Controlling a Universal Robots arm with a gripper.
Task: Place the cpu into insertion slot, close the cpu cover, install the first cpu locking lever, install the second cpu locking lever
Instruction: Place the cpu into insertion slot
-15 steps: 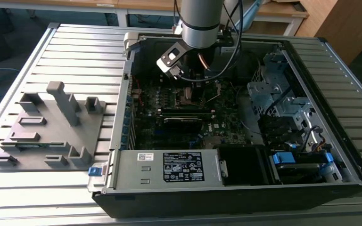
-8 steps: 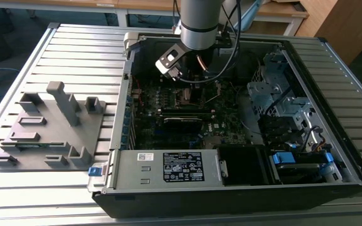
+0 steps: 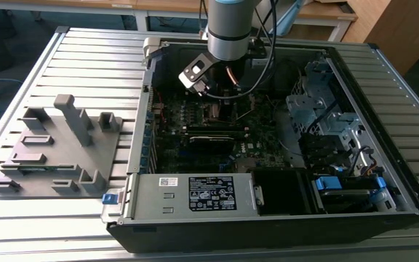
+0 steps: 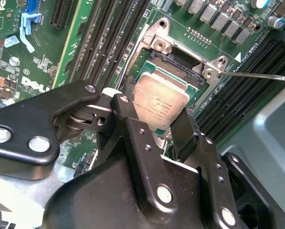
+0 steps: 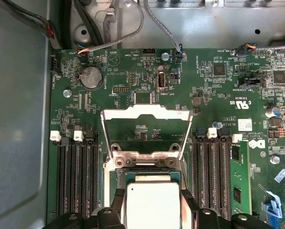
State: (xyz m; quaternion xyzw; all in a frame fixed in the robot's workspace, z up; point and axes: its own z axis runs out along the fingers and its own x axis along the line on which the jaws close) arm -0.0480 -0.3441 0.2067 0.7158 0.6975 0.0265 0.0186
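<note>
Grey slatted worktop (image 3: pixel 85 60) holds an open PC case (image 3: pixel 268 237). On the exterior view's left of the case sits a grey plastic stand (image 3: pixel 57 147) w/ posts & bumps. A small blue clip (image 3: pixel 108 198) is just beside the case corner. Inside the case: a silver power box (image 3: pixel 195 194) w/ a sticker, a metal cage (image 3: pixel 318 103) & a green board (image 5: pixel 214 90). On the board: a round battery (image 5: pixel 89 77), long black slots (image 5: pixel 75 176), thin wires (image 5: pixel 125 37) near the case wall.

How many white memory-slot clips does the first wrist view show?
4: two white clips on one side of the cpu cover, two on the other; others may be hidden.
</note>
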